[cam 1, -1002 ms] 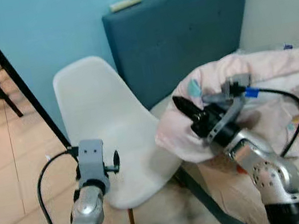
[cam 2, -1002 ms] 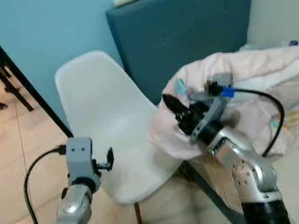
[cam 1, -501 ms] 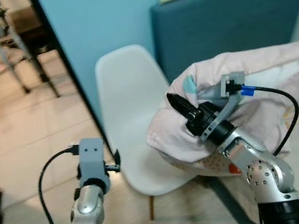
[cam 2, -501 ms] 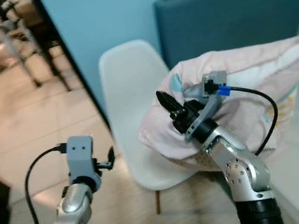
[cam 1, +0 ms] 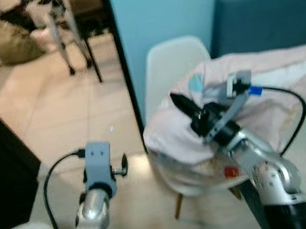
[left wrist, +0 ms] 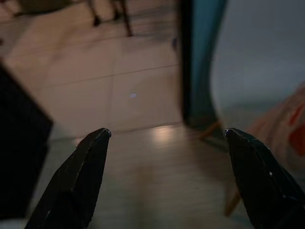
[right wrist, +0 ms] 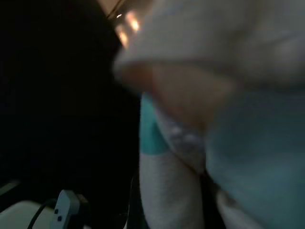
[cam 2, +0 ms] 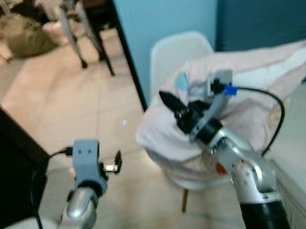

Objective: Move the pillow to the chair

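Here, the right gripper [cam 1: 184, 106] is seen pressed into a soft pale pink pillow [cam 1: 267, 91] with a teal mark at its corner, its two long black fingers pinched on the fabric (the right wrist view is blurred, but cloth is seen close against the lens). The pillow is held up off the floor, its near end hanging in front of and over the seat of a white moulded plastic chair [cam 1: 171, 64] on wooden legs. The left gripper [left wrist: 167, 136] is held out low over the beige tiled floor [left wrist: 138, 90], its fingers spread wide with nothing between them. A dark blue padded headboard [cam 1: 266, 17] is seen behind the chair, against a light blue wall [cam 1: 163, 6].
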{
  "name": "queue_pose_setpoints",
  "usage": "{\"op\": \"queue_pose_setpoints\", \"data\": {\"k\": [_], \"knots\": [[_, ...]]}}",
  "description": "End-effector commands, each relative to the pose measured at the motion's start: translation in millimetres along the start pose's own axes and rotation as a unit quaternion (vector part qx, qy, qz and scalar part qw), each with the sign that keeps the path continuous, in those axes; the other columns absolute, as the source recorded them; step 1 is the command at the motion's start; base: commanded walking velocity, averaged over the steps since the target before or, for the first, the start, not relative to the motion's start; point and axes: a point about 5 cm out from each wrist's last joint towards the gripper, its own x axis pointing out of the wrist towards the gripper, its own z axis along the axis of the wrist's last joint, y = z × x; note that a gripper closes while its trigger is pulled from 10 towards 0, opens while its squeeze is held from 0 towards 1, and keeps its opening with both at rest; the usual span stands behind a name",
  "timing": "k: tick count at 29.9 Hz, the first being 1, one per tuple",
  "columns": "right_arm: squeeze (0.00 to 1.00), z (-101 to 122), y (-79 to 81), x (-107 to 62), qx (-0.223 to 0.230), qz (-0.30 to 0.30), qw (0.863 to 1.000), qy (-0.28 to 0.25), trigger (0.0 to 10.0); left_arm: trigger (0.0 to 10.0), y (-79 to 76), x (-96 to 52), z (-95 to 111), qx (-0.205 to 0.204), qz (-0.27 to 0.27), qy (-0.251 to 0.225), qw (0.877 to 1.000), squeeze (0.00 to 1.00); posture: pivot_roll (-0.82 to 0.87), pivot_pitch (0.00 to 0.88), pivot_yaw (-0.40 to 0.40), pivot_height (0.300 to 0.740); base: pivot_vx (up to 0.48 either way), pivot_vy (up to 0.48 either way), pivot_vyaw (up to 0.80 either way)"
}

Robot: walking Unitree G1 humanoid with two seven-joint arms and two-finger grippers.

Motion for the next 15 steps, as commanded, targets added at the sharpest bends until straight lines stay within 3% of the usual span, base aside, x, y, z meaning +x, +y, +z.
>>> {"op": "queue_pose_setpoints", "data": {"k": [1, 3, 6, 13, 15], "knots": [[0.00, 4, 4.1, 5.9, -0.012, 0.008, 1.000, -0.009, 10.0, 10.0, -1.7, -0.5, -3, -0.003, -0.004, 0.008, 1.000, 0.00, -0.05, 0.054, 0.018, 0.740, 0.000, 0.000, 0.69], [0.00, 4, 3.2, 5.9, -0.013, 0.003, 1.000, -0.007, 10.0, 10.0, -2.0, -0.4, -3, -0.003, -0.004, 0.008, 1.000, 0.00, -0.05, 0.054, 0.018, 0.740, 0.000, 0.000, 0.69], [0.00, -3, -12.2, 5.9, -0.024, -0.054, 0.998, 0.023, 10.0, 10.0, -4.3, -0.4, -2, -0.005, -0.012, 0.005, 1.000, 0.00, -0.05, 0.051, 0.017, 0.740, 0.000, 0.000, 0.00], [0.00, -5, -13.6, 5.4, -0.027, -0.063, 0.997, 0.030, 10.0, 10.0, -7.6, -1.0, -1, -0.003, -0.024, 0.002, 1.000, 0.00, -0.05, 0.051, 0.018, 0.740, 0.000, 0.000, 0.00], [0.00, -6, -13.9, 5.6, -0.027, -0.064, 0.997, 0.033, 10.0, 10.0, -8.9, -1.3, -1, -0.002, -0.027, 0.001, 1.000, 0.00, -0.05, 0.049, 0.018, 0.740, 0.302, 0.000, 0.00]]}}
